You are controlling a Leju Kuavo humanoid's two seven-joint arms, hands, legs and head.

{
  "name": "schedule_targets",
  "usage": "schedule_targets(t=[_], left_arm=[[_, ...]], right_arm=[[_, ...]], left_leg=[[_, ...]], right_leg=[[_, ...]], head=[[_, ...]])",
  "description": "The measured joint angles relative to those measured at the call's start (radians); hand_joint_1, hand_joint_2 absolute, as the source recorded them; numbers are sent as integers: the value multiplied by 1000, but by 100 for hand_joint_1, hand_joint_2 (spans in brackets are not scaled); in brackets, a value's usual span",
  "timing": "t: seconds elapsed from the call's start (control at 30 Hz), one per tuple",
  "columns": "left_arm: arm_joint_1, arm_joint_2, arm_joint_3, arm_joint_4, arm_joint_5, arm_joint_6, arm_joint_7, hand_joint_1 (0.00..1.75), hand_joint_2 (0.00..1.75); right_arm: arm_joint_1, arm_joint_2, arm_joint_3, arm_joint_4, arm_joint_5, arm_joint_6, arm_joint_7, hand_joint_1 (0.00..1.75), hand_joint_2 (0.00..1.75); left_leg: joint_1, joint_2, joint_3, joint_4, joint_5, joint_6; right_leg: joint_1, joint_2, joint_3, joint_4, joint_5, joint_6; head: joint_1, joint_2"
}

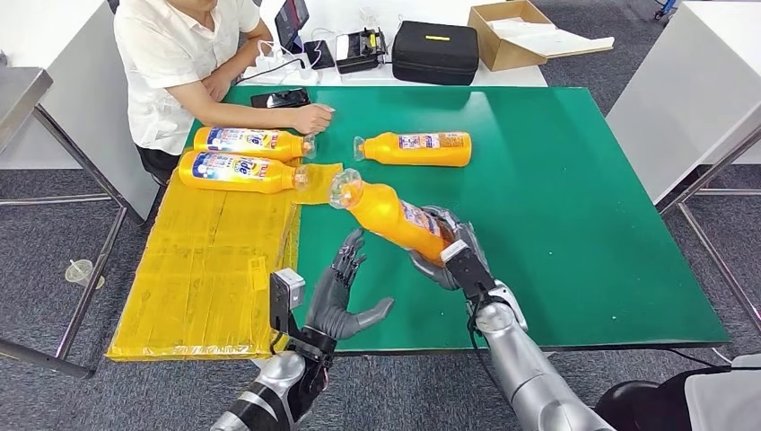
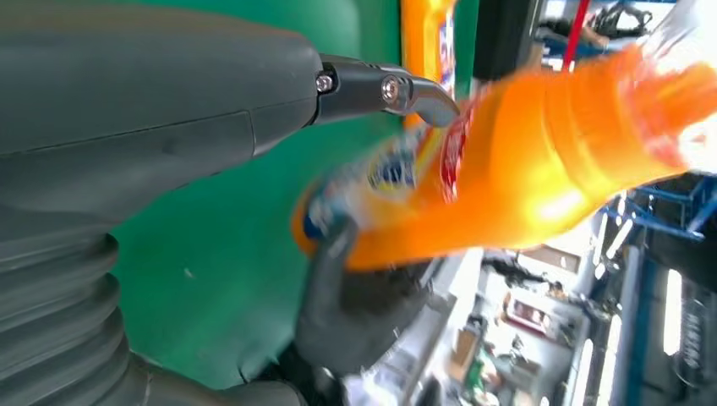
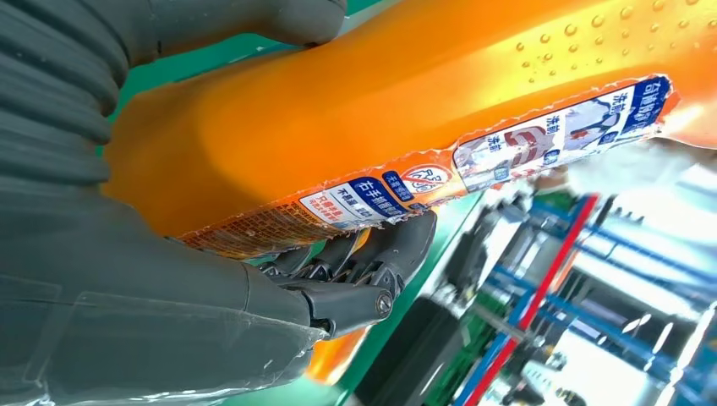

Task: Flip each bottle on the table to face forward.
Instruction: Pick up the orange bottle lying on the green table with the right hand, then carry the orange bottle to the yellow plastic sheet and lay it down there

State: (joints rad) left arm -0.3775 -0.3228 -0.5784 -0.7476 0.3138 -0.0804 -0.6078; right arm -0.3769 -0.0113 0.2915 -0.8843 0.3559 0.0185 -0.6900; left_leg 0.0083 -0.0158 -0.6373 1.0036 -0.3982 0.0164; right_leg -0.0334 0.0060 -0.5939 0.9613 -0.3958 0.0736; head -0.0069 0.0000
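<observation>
right hand lifts one bottle off the green table

the right hand (image 1: pixel 446 253) gripped the lower body of an orange plastic bottle with a clear cap (image 1: pixel 388 213), its fingers (image 3: pixel 372 258) wrapped around the labelled side. the held bottle was raised off the green table top (image 1: pixel 574 215) and tilted, cap end pointing up and away to the hand's left.

beside it, the left hand (image 1: pixel 341 296) hovered with its fingers spread and nothing in them, palm turned toward the held bottle and just short of it.

beyond the right hand, a second orange bottle with a small label (image 1: pixel 417 148) lay on its side on the green surface, cap pointing left. farther left, past the left hand, two orange bottles with blue and white labels (image 1: pixel 242 157) lay side by side near the far end of a yellow taped cardboard sheet (image 1: pixel 202 269), caps pointing right.

a person in a white shirt (image 1: pixel 175 63) sat at the far left corner, one hand (image 1: pixel 312 118) resting on the table just beyond those two bottles. behind the table edge stood a black zipped case (image 1: pixel 437 51) and an open cardboard box (image 1: pixel 513 31).
</observation>
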Motion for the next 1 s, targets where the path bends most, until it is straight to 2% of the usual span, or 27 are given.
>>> schedule_targets(t=[0.2,0.47,0.67,0.93,1.0], left_arm=[[-50,-22,24,34,22,31,-25,0,175],[-85,-24,64,40,121,42,-14,0,175],[-103,-24,115,39,150,40,-2,0,175],[-107,-24,133,37,151,36,-3,0,175],[-106,-24,133,31,154,28,-5,16,175]], right_arm=[[-27,25,47,19,0,20,-5,175,175],[-30,37,92,20,-6,17,-6,175,175],[-25,42,120,12,-14,16,-7,175,175],[-25,43,138,11,-15,17,-7,175,175],[-25,44,141,11,-17,18,-7,175,175]], left_leg=[[0,0,0,0,0,0],[0,0,0,0,0,0],[0,0,0,0,0,0],[0,0,0,0,0,0],[0,0,0,0,0,0]], right_leg=[[0,0,0,0,0,0],[0,0,0,0,0,0],[0,0,0,0,0,0],[0,0,0,0,0,0],[0,0,0,0,0,0]], head=[[0,0],[0,0],[0,0],[0,0],[0,0]])
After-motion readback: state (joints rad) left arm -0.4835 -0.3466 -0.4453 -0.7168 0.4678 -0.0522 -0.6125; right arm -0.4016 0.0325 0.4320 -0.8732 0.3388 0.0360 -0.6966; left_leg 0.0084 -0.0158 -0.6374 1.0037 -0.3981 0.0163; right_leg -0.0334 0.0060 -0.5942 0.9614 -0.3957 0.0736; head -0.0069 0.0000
